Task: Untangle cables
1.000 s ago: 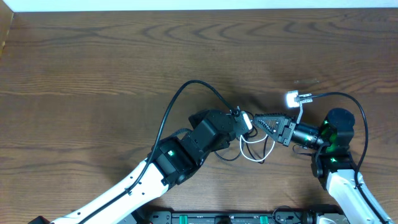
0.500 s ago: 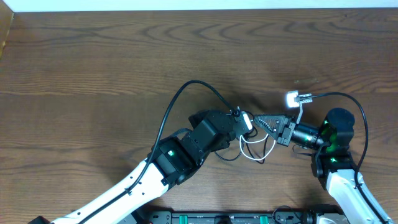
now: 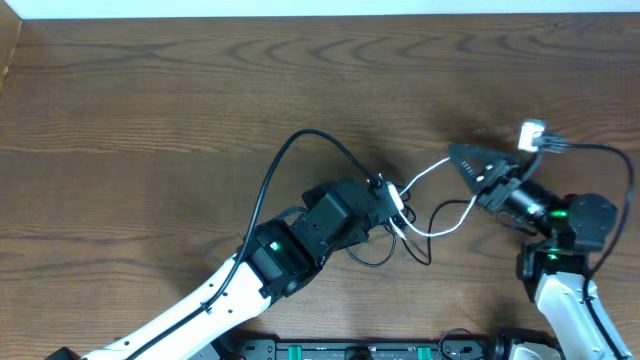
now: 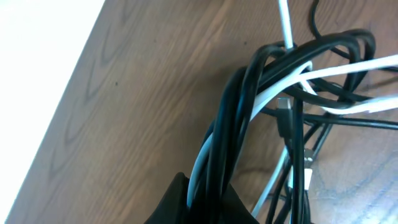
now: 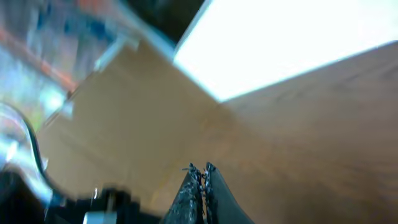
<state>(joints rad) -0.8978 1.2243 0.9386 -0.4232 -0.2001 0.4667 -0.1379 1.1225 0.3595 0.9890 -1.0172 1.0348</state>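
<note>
cables [image 4: 239, 118]: glossy black cords plus one white, twisted rope-like, mid-table [image 3: 150, 100] on brown wood grain; left gripper [image 3: 398, 201] clamped around the bundle; right gripper [image 3: 455, 155] jaws together, empty, thin white cable [image 3: 425, 175] looped around the gripper

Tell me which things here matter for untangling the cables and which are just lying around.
Part of the job: black cables, white cable, left gripper clamped on the black cables, right gripper with the white cable looped around it.
Not part of it: thick black camera cord, wooden table.
</note>
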